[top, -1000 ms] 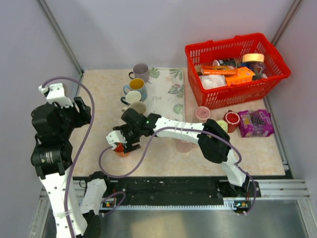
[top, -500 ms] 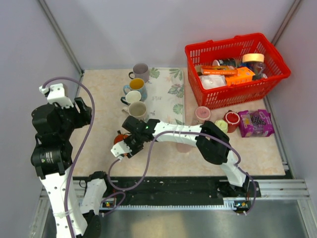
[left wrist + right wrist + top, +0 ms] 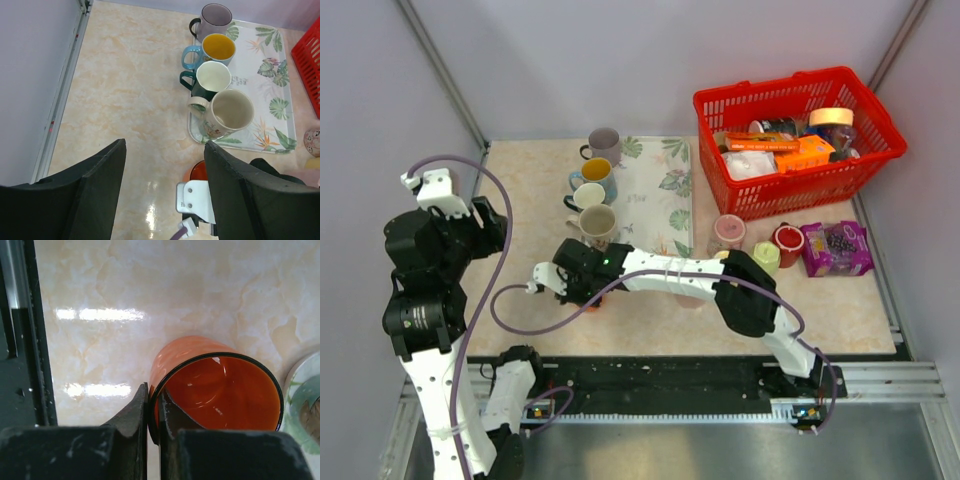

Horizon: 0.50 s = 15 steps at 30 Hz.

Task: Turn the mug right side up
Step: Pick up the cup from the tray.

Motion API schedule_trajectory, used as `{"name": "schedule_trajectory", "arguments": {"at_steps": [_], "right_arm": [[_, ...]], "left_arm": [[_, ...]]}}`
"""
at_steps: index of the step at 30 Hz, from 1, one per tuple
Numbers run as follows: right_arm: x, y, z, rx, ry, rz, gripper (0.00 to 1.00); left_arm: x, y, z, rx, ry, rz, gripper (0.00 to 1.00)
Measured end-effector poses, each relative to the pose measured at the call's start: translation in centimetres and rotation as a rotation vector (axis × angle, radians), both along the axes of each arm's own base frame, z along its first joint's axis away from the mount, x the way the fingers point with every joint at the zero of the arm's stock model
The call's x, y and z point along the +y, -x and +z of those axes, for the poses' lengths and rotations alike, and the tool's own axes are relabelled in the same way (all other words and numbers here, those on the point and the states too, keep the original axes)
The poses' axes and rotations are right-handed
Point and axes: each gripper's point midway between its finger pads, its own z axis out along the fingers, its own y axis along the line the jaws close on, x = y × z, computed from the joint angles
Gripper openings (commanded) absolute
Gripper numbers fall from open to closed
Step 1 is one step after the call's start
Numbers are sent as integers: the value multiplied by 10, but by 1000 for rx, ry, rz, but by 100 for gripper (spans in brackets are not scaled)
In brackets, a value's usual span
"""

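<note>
The orange mug (image 3: 215, 385) shows its glossy orange-red inside to the right wrist camera, its mouth facing the lens. My right gripper (image 3: 154, 412) is shut on the mug's rim, one finger inside and one outside the wall. From above, the right gripper (image 3: 582, 285) covers nearly all of the mug, and only a sliver of the mug (image 3: 594, 304) shows. In the left wrist view, part of the mug (image 3: 199, 171) is visible beside the right wrist's white bracket. My left gripper (image 3: 165, 145) hangs open above the table at the left, holding nothing.
A leaf-print tray (image 3: 655, 190) behind the mug carries several upright mugs (image 3: 597, 222). A red basket (image 3: 796, 140) of goods stands at the back right. Small cups (image 3: 728, 231) and a purple packet (image 3: 838, 247) sit in front of it.
The right gripper's jaws have gone from open to shut on the mug's rim, and its wrist has turned around the mug. The left arm has not moved.
</note>
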Motion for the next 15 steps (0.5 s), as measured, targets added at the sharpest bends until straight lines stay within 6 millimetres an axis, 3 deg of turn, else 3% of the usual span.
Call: {"name": "schedule_trajectory", "arguments": {"at_steps": [3,5,10,15], "right_arm": [[1,4,-1,27,9,-130,44],[5,9,-2,49,8,-183,57],[21,17,6,59,-30,-178,69],[14,25,19,70,-47,-42,72]], "left_arm": [[-2,0,-1,2,5,-10,69],[-3,0,-1,2,10,-16,70],[-4,0,-1,3,12,-19,71],[-4,-1,-1,2,12,-20,71]]}}
